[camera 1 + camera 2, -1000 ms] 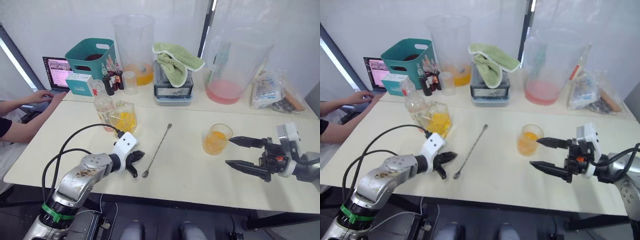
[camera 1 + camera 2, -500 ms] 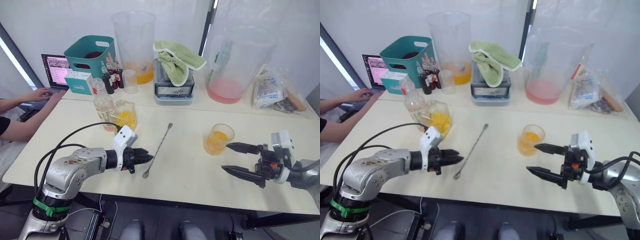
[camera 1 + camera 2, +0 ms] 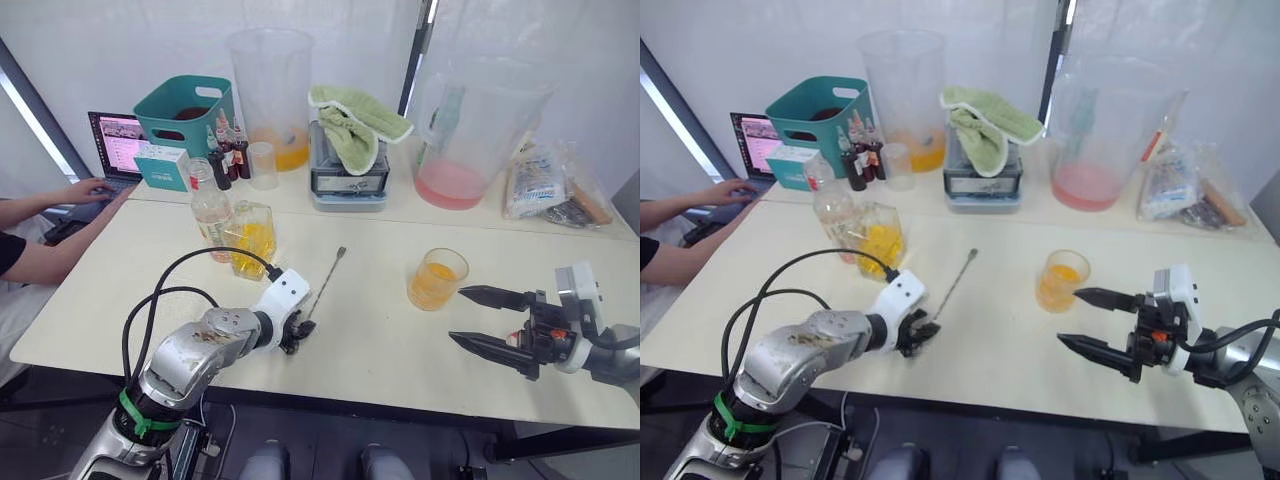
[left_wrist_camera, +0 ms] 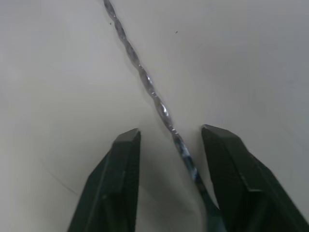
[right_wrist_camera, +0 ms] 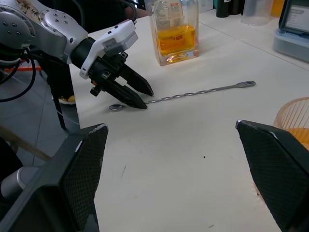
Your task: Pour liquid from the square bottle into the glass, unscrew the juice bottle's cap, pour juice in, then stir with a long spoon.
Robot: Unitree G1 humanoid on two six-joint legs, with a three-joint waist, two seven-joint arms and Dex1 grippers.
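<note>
Left eye view: the table [image 3: 370, 350] carries the juice bottle [image 3: 208, 212] beyond the left gripper [image 4: 170, 136], whose 2 fingers stand apart astride the long spoon [image 4: 145, 82]. The right gripper [image 3: 478, 318] is spread wide, with the glass [image 3: 435, 279] just ahead.

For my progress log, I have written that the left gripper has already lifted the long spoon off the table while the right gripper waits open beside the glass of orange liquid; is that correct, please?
Not quite: the long spoon lies flat on the table, not lifted. The right wrist view shows the left gripper down at its bowl end, and the left wrist view shows the open fingers straddling the twisted handle. The right gripper does wait open beside the glass.
</note>
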